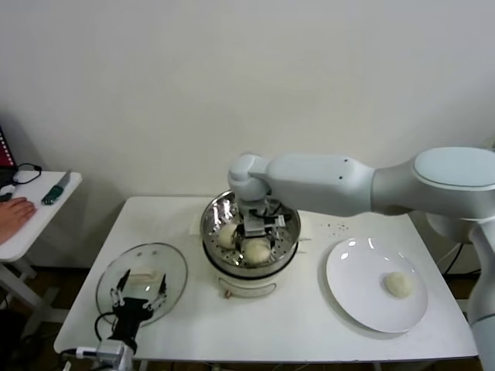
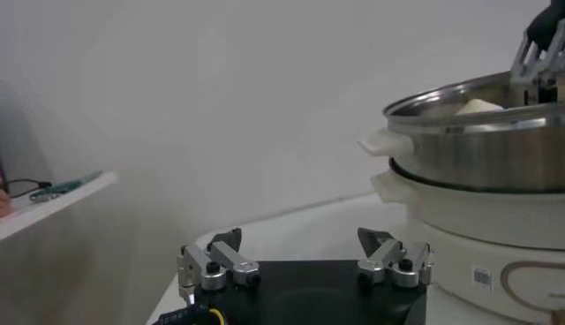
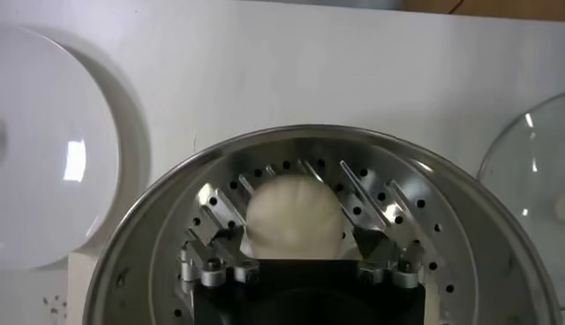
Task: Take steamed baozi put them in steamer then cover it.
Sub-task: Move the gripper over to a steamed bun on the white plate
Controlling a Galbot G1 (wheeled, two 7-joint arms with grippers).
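Head view showed two steamed baozi (image 1: 257, 250) in the steamer (image 1: 213, 224) under the right pincer (image 1: 256, 224), spread around a third; one on the plate (image 1: 356, 286). Left pincer (image 1: 139, 296), fingers apart, hovered over the cover (image 1: 172, 265).

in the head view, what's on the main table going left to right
glass cover with the left end effector at its near edge → steamer with the right end effector inside it → white plate holding one baozi
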